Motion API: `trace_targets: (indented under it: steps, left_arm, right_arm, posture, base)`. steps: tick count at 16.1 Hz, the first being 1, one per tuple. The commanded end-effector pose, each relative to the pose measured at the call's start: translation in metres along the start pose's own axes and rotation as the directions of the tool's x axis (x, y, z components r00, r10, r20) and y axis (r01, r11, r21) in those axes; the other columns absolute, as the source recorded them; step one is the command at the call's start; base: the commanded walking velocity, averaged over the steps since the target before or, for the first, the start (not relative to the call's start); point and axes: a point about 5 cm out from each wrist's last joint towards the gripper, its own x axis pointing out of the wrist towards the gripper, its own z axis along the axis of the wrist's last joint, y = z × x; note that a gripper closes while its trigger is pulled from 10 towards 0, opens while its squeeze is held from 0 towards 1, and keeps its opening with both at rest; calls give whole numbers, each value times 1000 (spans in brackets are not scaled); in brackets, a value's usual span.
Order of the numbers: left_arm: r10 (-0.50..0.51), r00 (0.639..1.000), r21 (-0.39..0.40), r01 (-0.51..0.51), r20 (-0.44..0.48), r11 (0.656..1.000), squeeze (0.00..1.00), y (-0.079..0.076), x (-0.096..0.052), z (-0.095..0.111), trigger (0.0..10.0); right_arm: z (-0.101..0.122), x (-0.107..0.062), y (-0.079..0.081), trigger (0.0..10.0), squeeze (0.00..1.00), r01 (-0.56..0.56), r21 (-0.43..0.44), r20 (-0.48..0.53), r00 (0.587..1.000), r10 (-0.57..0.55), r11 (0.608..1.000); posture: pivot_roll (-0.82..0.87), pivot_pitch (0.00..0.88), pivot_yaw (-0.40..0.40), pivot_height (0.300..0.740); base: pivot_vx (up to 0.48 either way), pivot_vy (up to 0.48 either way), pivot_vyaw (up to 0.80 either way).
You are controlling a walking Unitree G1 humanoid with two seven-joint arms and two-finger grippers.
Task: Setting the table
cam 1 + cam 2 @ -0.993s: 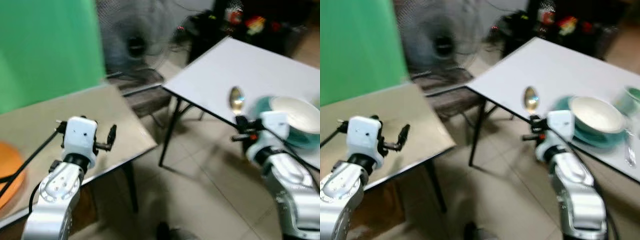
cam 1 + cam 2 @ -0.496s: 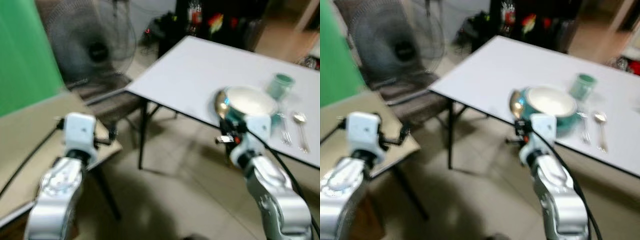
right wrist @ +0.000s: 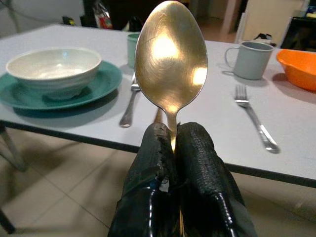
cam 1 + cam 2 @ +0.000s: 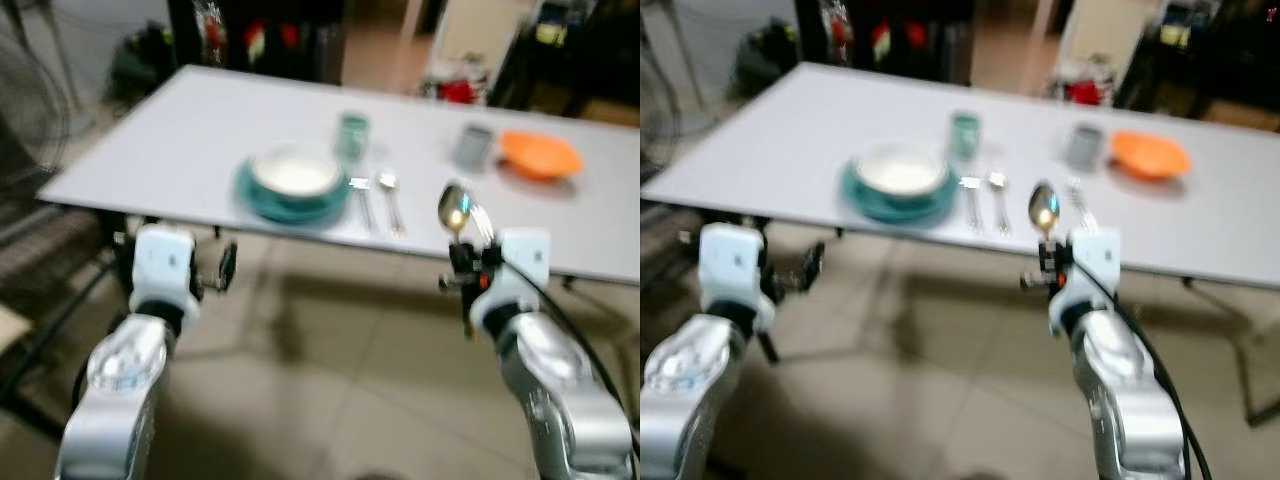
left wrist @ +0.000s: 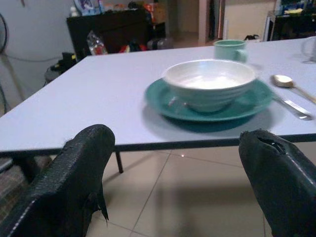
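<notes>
Right pincer (image 3: 173, 148) grips a gold spoon (image 3: 171, 57) upright before the table (image 4: 180, 130); left pincer (image 5: 177, 168) gapes.

On the white table (image 4: 790, 130) stand one teal plate (image 3: 106, 79), one white bowl (image 3: 52, 66), one green cup (image 5: 232, 49), one grey mug (image 3: 251, 60) and one orange bowl (image 3: 298, 68). There are two forks (image 3: 254, 116) and two spoons, one gold spoon (image 3: 170, 54) raised upright.
</notes>
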Motion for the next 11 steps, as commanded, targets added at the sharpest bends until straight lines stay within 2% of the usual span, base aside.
trace_targets:
  steps: [1, 2, 3, 5, 6, 11]
  left_arm:
    - [-12, 1000, -23, 12, 7, 1000, 0, -4, 1, 1, 10000]
    - [-10, 1000, -40, 10, 3, 999, 0, -5, 1, 1, 10000]
    - [-10, 1000, -24, 10, 6, 1000, 0, -6, 1, 2, 10000]
    - [-30, 999, -29, 30, 21, 999, 0, -8, 3, 4, 10000]
    - [-50, 998, -42, 51, 27, 998, 0, -10, 3, 5, 10000]
    - [-70, 997, -53, 72, 37, 996, 0, -13, 4, 7, 10000]
  right_arm:
    - [4, -2, -6, 10000, 0, 27, -10, 1, 1000, -27, 1000]
    - [3, -3, -8, 10000, 0, 34, -20, -3, 999, -34, 999]
    - [4, -2, -9, 10000, 0, 35, -32, -2, 999, -35, 999]
    - [3, 2, -12, 10000, 0, 57, -141, -24, 998, -61, 988]
    - [4, 3, -11, 10000, 0, 53, -166, -20, 998, -57, 985]
    - [5, 6, -7, 10000, 0, 25, -117, -21, 999, -28, 993]
  posture:
    - [-85, 16, -25, 740]
    - [-85, 16, -25, 740]
    - [-83, 17, -24, 740]
    - [-83, 17, -24, 740]
    - [-83, 14, -15, 740]
    - [-82, 0, -17, 740]
  base:
    - [0, 0, -594]
    - [0, 0, 0]
    - [0, 0, 0]
    - [0, 0, 0]
    - [0, 0, 0]
    - [265, 0, 0]
